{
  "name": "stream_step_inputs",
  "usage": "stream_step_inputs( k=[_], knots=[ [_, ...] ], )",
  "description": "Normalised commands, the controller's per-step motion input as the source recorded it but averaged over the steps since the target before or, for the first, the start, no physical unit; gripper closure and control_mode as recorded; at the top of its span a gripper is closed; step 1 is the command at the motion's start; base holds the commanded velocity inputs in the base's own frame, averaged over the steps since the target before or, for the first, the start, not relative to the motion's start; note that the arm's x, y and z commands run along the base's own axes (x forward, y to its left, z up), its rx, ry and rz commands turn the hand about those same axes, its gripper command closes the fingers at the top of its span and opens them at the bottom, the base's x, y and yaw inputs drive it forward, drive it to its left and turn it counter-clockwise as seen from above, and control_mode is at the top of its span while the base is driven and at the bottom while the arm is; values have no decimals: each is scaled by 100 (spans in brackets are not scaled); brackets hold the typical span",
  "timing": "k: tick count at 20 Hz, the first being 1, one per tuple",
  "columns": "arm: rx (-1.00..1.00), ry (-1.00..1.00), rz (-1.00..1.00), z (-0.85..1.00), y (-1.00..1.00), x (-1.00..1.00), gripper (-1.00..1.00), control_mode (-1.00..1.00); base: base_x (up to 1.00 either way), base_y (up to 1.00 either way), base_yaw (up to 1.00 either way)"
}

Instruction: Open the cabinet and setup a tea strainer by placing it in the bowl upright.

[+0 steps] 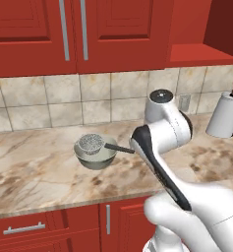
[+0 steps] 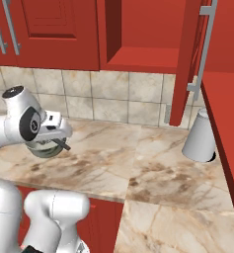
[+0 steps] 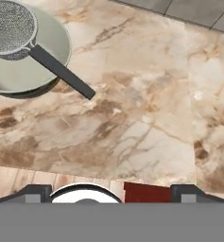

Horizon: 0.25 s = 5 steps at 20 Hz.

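Hand view has the tea strainer [image 3: 10, 27] sitting upright in the bowl [image 3: 47, 52] at upper left, hand [image 3: 111, 194] spread and empty, so I'd back off straight, avoiding the handle.

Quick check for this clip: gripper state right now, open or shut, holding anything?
Gripper: open, holding nothing; the tea strainer sits in the bowl, away from the fingertips.

bowl [image 2: 45, 148] part-hidden by arm | cabinet [image 2: 153, 34] top cut off
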Motion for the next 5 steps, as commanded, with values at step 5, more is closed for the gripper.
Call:
stream_step_inputs(
  k=[5],
  knots=[
    [18, 0, -18, 18, -67, -18, -100, -100, 0, 0, 0]
  ],
)
